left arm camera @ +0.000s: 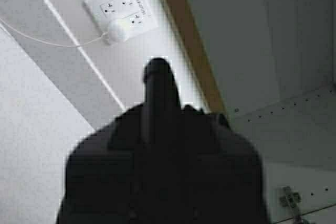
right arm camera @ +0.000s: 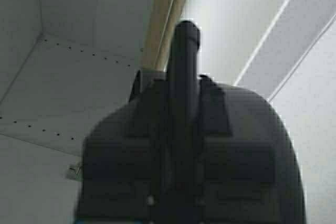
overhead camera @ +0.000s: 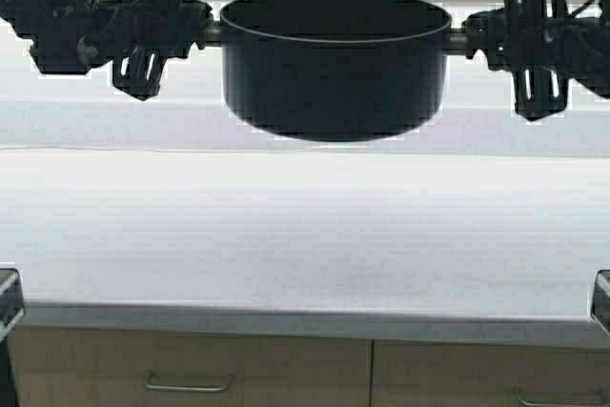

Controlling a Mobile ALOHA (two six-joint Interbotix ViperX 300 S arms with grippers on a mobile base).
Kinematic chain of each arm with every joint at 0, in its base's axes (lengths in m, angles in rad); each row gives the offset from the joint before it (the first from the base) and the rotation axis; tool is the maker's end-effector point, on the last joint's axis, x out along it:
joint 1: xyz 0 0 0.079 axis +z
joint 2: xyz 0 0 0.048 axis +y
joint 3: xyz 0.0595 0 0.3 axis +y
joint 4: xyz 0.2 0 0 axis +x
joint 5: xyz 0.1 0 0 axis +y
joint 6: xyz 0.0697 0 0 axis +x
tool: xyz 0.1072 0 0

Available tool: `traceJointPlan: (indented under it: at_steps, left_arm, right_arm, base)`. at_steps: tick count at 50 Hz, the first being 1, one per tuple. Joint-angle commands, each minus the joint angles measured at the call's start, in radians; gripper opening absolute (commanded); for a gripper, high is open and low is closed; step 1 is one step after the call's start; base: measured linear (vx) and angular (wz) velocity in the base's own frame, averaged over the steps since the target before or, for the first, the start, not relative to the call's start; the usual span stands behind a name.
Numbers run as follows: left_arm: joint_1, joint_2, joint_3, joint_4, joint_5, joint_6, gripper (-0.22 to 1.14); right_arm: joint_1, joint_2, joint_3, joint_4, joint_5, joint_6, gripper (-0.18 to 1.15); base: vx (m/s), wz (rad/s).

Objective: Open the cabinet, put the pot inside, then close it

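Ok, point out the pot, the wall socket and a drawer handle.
pot (overhead camera: 334,73), high view, on its dark front wall.
wall socket (left arm camera: 122,10), left wrist view, on its white faceplate.
drawer handle (overhead camera: 188,387), high view, on the steel bar's middle.

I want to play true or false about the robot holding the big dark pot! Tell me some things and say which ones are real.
1. The pot is up in the air above the white counter. True.
2. Only one gripper holds the pot. False: the left gripper and the right gripper each hold a side handle.
3. The pot has a lid on. False: it is open on top, and its inside rim shows.
4. In the left wrist view a wall socket has a white plug in it. True.
5. The pot is tipped far over to one side. False: its rim looks about level.
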Motion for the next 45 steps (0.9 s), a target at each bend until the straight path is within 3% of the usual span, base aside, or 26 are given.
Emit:
traceJointPlan:
  at_steps: [1,25,45]
  left_arm:
    - [-0.043,-0.114,-0.043,0.006,0.106,0.014,0.04]
    - [-0.044,-0.33,-0.201,-0.017,0.502,0.069,0.04]
    - [-0.044,-0.357,-0.241,-0.018,0.574,0.074,0.04]
  right_arm:
    - [0.064,-0.198,-0.055,-0.011,0.198,-0.011,0.08]
    - [0.064,-0.537,-0.184,0.012,0.672,-0.008,0.08]
    - [0.064,-0.561,-0.21,0.038,0.733,-0.015,0.08]
  base:
    - [-0.01,0.0]
    - [0.0,0.0]
    - [0.01,0.0]
